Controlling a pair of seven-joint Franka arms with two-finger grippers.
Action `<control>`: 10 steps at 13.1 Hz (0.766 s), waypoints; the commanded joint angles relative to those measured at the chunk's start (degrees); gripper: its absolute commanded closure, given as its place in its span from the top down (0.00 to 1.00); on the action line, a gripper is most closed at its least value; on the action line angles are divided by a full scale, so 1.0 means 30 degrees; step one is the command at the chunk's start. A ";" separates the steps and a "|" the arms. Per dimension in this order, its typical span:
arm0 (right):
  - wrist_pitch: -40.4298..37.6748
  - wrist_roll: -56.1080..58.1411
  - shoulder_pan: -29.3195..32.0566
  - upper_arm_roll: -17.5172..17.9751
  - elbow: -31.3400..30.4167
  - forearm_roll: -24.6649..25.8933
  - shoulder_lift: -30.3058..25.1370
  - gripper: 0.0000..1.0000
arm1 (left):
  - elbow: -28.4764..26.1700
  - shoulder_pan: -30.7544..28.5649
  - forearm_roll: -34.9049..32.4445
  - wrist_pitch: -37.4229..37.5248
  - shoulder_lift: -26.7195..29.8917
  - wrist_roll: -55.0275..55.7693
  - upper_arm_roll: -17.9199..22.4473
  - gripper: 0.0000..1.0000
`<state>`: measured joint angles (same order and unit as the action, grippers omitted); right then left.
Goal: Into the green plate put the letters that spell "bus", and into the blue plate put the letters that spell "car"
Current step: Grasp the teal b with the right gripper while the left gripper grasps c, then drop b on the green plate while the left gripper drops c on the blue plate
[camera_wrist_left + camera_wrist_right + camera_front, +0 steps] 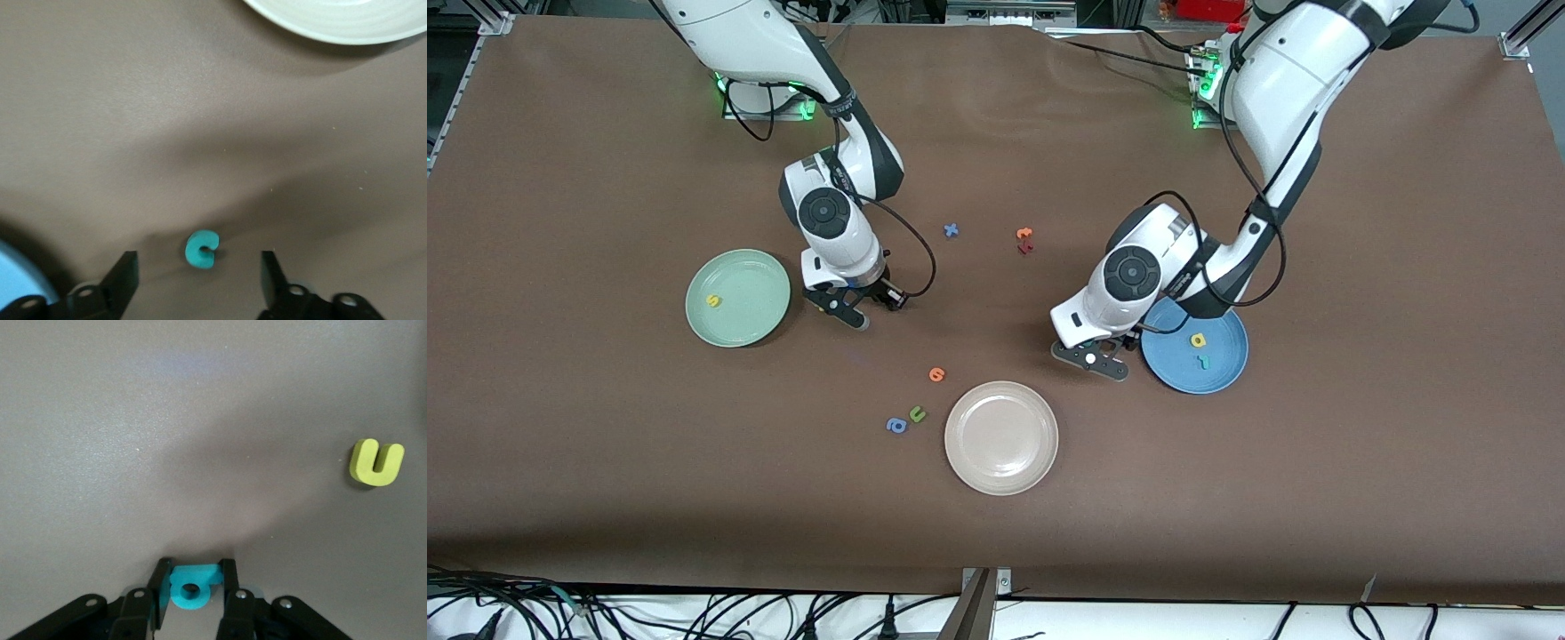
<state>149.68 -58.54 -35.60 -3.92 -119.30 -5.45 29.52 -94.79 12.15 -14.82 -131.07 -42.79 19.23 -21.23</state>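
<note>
My right gripper [861, 309] stands low over the table beside the green plate [738, 267], which holds a yellow "s" [713, 300]. In the right wrist view this gripper [193, 572] is shut on a teal "b" [192, 588], and a yellow "u" [377, 462] lies on the table a little way off. My left gripper [1100, 357] is beside the blue plate [1227, 378], which holds a yellow "a" [1198, 340] and a teal "r" [1204, 361]. In the left wrist view this gripper [199, 259] is open, and a teal "c" [201, 249] lies on the table between its fingers.
A beige-white plate [1001, 480] sits nearer the front camera, mid-table. An orange letter [936, 374], a green "u" [917, 413] and a blue "a" [895, 425] lie beside it. A blue "x" [951, 230] and orange and red letters [1024, 240] lie farther back.
</note>
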 commanded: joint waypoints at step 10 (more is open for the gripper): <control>-1.1222 1.2082 0.0120 -0.6683 0.2535 -0.0321 -0.2632 0.02 | 0.0278 -0.0007 -0.1592 0.0880 0.0168 -0.0082 0.0103 0.14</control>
<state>116.78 -30.74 -35.11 -20.66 -110.18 -5.47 21.45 -94.15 12.40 -18.16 -131.21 -44.46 19.12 -21.05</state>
